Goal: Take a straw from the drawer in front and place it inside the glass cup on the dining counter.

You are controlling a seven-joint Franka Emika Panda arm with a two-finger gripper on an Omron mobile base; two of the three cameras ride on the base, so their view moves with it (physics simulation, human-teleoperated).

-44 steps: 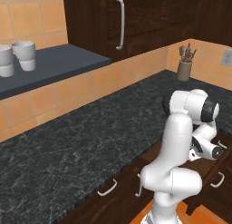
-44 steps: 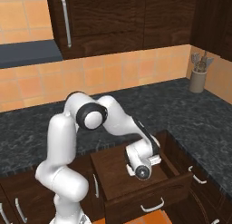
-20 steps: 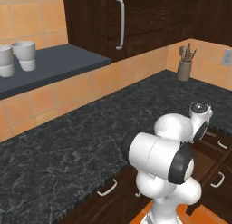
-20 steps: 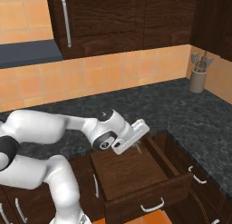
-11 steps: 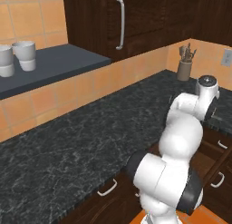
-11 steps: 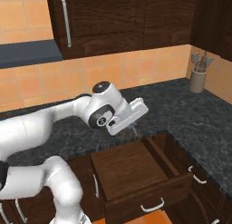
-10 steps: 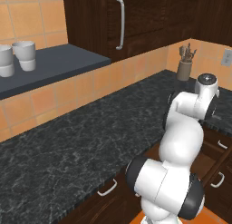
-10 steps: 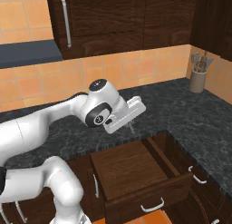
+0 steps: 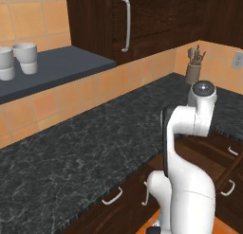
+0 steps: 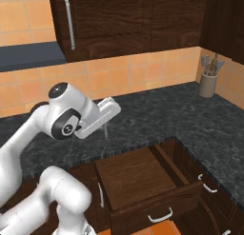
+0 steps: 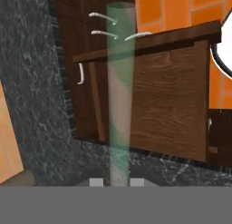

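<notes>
Gripper [image 11: 119,181] clamps straw [image 11: 120,91], high above open drawer [image 10: 143,181] edges.

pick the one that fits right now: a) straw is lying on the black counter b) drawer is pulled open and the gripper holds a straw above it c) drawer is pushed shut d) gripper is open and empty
b: the drawer stands pulled out, its inside bare, and the gripper is shut on the pale green-striped straw, seen in the hand view running out from between the finger tips over the open drawer.
</notes>
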